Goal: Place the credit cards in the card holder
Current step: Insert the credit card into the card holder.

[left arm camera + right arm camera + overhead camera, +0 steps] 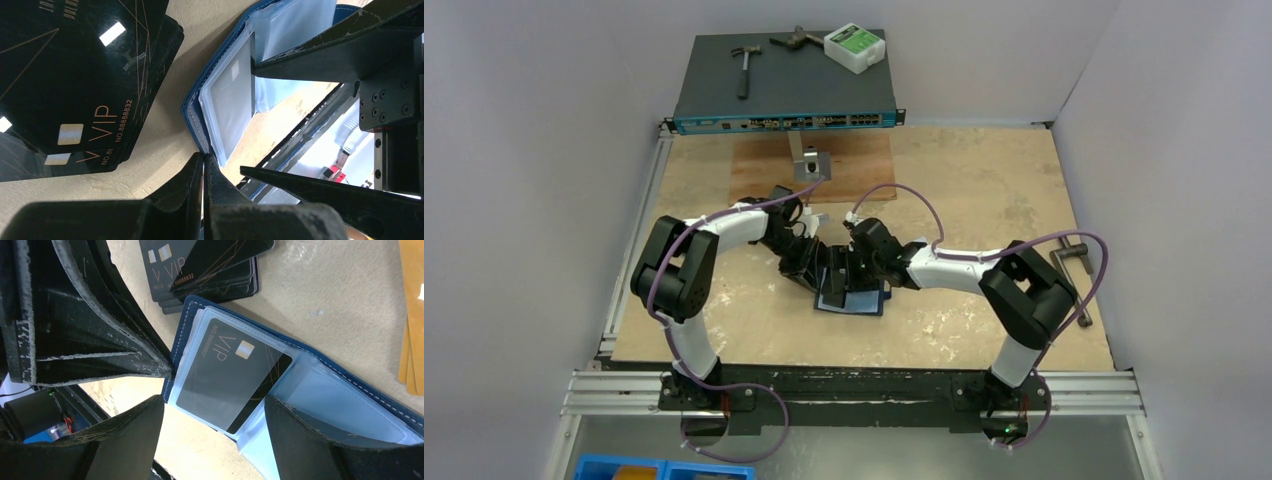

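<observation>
in wrist views only, left end effector [202,161] pinching card holder [196,97], right end effector [214,400] spread

Soft, even overhead light, white glare patches on the glossy black cards [75,65], out-of-focus pincer fingers [170,205] up close

Plywood surface [984,180], scuffed, pale patches noted. Darker brown board [864,165] laid flat at the back centre. Small grey metal bracket [808,163] seen on that board. Network switch [794,90] set along the far edge, ports facing the near side. Three items placed on its top: hammer [743,68] at left, dark plier-like tool [796,39] in the middle, white box with green label [854,47] at right, tilted. Metal clamp-like tool [1076,270] found at the right edge of the surface. Aluminium rail [594,392] fixed across the near edge. Blue bin [624,467] partly cut off at bottom left.
</observation>
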Controlling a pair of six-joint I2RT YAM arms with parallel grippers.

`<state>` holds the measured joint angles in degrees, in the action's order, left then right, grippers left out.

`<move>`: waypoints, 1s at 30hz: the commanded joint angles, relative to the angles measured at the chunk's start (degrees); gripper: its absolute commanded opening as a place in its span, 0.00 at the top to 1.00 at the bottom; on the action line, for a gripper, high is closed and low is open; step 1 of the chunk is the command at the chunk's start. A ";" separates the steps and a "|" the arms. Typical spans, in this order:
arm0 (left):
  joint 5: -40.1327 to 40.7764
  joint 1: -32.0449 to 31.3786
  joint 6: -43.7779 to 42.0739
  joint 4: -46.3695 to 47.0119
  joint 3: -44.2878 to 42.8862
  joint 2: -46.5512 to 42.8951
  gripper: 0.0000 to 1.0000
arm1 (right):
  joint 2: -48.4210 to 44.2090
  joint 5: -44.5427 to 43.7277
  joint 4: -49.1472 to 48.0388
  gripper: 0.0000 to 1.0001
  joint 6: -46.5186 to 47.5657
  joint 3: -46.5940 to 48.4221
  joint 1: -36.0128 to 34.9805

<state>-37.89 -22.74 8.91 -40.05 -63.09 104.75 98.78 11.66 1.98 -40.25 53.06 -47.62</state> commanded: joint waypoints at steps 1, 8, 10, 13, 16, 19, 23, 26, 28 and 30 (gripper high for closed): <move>1.04 -0.02 -2.78 -0.80 -3.39 -0.50 1.00 | 0.89 1.61 -2.30 0.27 0.76 3.81 -0.37; 1.26 -0.11 -7.93 -5.82 -5.38 1.31 0.99 | -4.25 0.70 3.59 0.24 1.87 2.28 0.64; 1.07 -0.11 -10.06 -7.69 -5.35 1.42 0.94 | -6.71 -0.23 4.03 0.24 1.97 -0.61 1.24; 1.07 -0.19 -13.13 -9.94 -4.27 0.14 0.87 | -9.48 -0.66 4.00 0.24 1.58 -4.65 1.83; 1.23 -0.44 -15.85 -11.75 -3.03 -1.82 0.70 | -13.30 -1.80 5.20 0.23 1.35 -6.05 2.65; 2.11 -0.38 -17.74 -12.63 -2.07 -5.19 0.37 | -17.11 -3.25 9.00 0.22 3.38 -3.66 5.86; 3.56 -0.37 -20.08 -13.80 -2.17 -11.09 0.03 | -20.14 -2.02 12.02 0.25 6.29 0.29 12.54; 6.68 -0.37 -22.34 -15.37 -3.69 -17.88 0.00 | -20.05 -0.33 10.92 0.72 6.00 1.76 17.04; 9.44 -0.36 -23.73 -16.38 -5.31 -23.46 0.00 | -18.56 0.52 9.93 0.88 5.85 2.27 19.35; 12.37 -0.30 -24.65 -17.11 -7.93 -28.44 0.00 | -16.23 6.96 6.49 0.74 6.98 2.01 21.77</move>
<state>-30.85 -22.94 -11.20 -55.02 -65.52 85.95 80.01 10.79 11.90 -35.29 53.65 -29.12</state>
